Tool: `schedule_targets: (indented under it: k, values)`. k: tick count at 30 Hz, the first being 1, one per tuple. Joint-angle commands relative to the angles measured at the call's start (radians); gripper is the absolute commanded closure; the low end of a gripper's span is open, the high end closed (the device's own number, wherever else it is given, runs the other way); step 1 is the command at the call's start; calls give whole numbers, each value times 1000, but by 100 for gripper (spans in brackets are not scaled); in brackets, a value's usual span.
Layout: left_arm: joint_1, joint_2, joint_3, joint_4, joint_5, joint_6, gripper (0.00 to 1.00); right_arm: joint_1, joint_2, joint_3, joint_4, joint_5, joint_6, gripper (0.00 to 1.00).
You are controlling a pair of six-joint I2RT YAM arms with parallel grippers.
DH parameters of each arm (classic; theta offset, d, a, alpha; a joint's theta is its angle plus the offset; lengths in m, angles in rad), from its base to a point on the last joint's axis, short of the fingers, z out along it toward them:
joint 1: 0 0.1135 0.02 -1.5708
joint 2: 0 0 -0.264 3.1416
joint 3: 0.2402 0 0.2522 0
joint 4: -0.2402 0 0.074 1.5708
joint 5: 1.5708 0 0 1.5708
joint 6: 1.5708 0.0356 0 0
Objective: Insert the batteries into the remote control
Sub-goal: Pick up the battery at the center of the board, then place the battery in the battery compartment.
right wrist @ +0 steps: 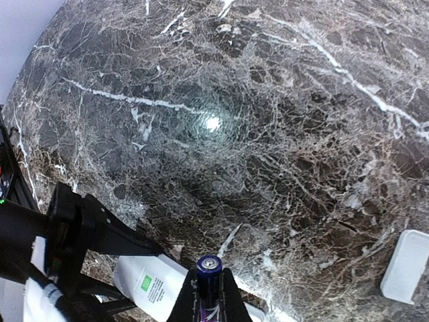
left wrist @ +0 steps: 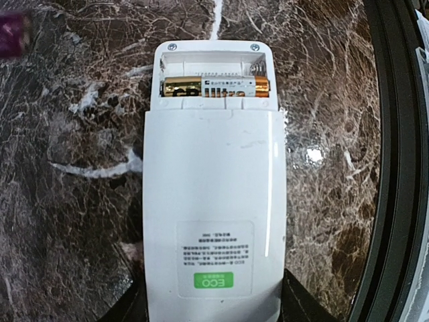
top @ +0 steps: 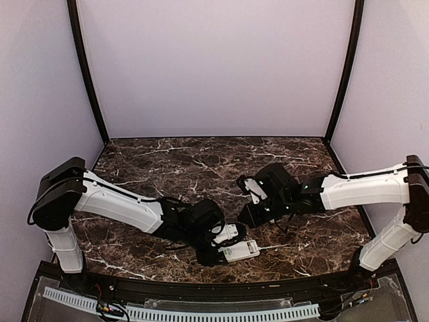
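Arms: both reach inward toward centre.
Left gripper (top: 220, 249): low, clamped on remote control (left wrist: 213, 221).
Right gripper (right wrist: 209, 287): raised, pinching battery (right wrist: 209, 270).

Overhead glare spots the glossy marble table (right wrist: 212, 123); edges curve.

The remote control (left wrist: 211, 201) runs off the bottom edge of the left wrist view, and the print on its label (left wrist: 214, 258) is too small to read. A blurred purple thing (left wrist: 12, 33) is cropped at that view's top-left corner. In the right wrist view only the tip of the battery (right wrist: 208, 274) shows above the jaws of the right gripper (right wrist: 208, 298), and a white slab (right wrist: 406, 267) is cut by the right edge.
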Motion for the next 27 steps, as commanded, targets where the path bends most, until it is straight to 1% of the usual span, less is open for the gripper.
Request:
schedule_targets:
  k: [1,3,5,8,10,15,16,17,19,23,27]
  values:
    - [-1,64,-34,-160,11,63,65,16,-27,-117,269,-32,7,100]
    - [-1,64,-34,-159,9,69,62,21,-27,-123,243,4,6,100]
    - [-2,67,-33,-160,9,72,57,21,-39,-139,209,35,6,100]
    - [-2,80,-27,-161,18,79,52,19,-78,-184,208,38,14,100]
    - [-1,91,-23,-162,19,85,43,20,-94,-202,192,38,23,100]
    - [-2,102,-14,-163,15,90,39,22,-139,-284,244,11,83,100]
    - [-3,103,-14,-161,15,88,28,24,-152,-303,256,13,94,100]
    - [-3,104,-14,-155,17,88,18,26,-164,-321,266,17,103,100]
    - [-2,108,-11,-148,17,87,15,32,-193,-355,294,25,129,100]
    - [-3,110,-8,-132,13,88,14,50,-265,-423,340,55,177,100]
    - [-3,110,-4,-100,-6,76,17,53,-303,-493,413,87,240,100]
